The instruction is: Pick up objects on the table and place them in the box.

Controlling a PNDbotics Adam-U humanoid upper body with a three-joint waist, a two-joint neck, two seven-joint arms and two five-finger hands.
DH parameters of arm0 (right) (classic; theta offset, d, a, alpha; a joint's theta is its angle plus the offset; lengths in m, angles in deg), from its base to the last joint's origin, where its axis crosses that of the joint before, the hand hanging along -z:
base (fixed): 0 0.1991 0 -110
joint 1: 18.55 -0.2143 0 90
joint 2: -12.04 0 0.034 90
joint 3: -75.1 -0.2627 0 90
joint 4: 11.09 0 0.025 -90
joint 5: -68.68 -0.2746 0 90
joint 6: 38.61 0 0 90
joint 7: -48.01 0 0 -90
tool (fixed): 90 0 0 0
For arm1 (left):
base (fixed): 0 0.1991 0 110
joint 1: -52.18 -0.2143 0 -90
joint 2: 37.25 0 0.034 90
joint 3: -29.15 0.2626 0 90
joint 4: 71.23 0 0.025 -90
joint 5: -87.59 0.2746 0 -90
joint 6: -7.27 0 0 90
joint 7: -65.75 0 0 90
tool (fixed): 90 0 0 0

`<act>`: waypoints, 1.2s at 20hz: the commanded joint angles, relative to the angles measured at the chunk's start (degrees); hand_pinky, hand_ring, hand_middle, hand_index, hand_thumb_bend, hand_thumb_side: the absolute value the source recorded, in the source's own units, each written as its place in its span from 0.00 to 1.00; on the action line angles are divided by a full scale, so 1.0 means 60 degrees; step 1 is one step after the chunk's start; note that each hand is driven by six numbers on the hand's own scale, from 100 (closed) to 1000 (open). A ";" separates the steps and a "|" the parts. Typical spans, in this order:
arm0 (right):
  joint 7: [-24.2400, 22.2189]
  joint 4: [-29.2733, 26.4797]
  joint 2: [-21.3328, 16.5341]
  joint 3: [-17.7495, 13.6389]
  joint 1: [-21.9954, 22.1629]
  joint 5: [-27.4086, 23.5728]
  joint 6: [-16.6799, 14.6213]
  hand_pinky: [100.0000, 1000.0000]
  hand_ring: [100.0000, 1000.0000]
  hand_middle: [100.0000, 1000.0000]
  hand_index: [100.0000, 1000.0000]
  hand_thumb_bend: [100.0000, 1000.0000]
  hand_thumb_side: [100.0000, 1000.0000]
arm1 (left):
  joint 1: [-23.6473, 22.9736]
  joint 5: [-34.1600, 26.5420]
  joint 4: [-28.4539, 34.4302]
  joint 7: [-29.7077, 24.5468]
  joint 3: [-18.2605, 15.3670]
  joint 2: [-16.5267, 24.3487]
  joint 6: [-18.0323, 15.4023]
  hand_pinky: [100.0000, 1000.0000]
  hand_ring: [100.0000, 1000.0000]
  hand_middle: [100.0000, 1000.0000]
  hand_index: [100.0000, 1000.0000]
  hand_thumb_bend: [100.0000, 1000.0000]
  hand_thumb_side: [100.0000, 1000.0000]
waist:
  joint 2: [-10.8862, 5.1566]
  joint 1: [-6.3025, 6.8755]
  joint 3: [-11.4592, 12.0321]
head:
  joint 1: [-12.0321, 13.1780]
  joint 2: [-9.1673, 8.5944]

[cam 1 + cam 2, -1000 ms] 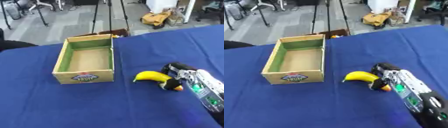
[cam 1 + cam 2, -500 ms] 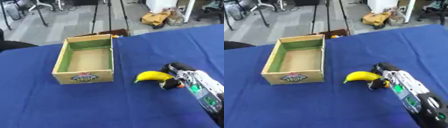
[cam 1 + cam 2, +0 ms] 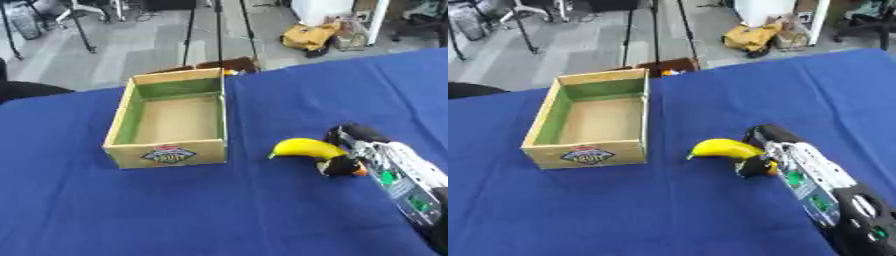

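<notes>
One banana (image 3: pixel 304 148) sits on the blue table (image 3: pixel 175 210), yellow and curved, to the right of the box and well apart from it. The right hand (image 3: pixel 347 157) is on it: dark fingers (image 3: pixel 754 166) curl round the banana's right end, so the hand is closed on the fruit, with the stem end poking free toward the box. The silver and black forearm (image 3: pixel 815 190) runs in from the lower right corner. The box (image 3: pixel 171 120) is open-topped cardboard with green inner walls and a label on its near face; nothing shows inside it. Beyond the table's far edge, grey floor and tripod legs (image 3: pixel 203 30). The left hand shows in neither view.
</notes>
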 commanded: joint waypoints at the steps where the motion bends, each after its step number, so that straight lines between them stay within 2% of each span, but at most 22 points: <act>1: 0.0173 -0.0158 -0.0128 -0.0050 -0.0224 0.0236 -0.0013 0.39 0.92 0.55 0.58 0.00 0.22 | 0.0112 0.0005 0.0192 -0.0022 -0.0021 0.0113 0.0006 0.35 0.85 0.84 0.77 0.00 0.97 | -0.0132 -0.0035 -0.0004 | -0.0003 -0.0123; 9: 0.0207 -0.0279 -0.0158 -0.0074 -0.0711 0.1069 -0.0157 0.37 0.89 0.54 0.56 0.00 0.32 | 0.0094 0.0005 0.0192 -0.0028 -0.0020 0.0126 0.0015 0.35 0.85 0.84 0.77 0.00 0.97 | -0.0157 -0.0049 -0.0019 | -0.0003 -0.0106; 12: 0.0131 -0.0306 -0.0156 -0.0089 -0.0891 0.1356 -0.0220 0.37 0.88 0.54 0.56 0.00 0.32 | 0.0083 0.0002 0.0192 -0.0029 -0.0021 0.0130 0.0015 0.35 0.85 0.84 0.77 0.00 0.97 | -0.0165 -0.0049 -0.0021 | -0.0005 -0.0101; 24: 0.0206 -0.0627 -0.0046 -0.0298 -0.1681 0.2663 -0.0467 0.34 0.83 0.53 0.53 0.00 0.43 | 0.0052 -0.0008 0.0192 -0.0043 -0.0014 0.0140 0.0025 0.35 0.85 0.84 0.77 0.00 0.97 | -0.0204 -0.0053 -0.0021 | -0.0009 -0.0068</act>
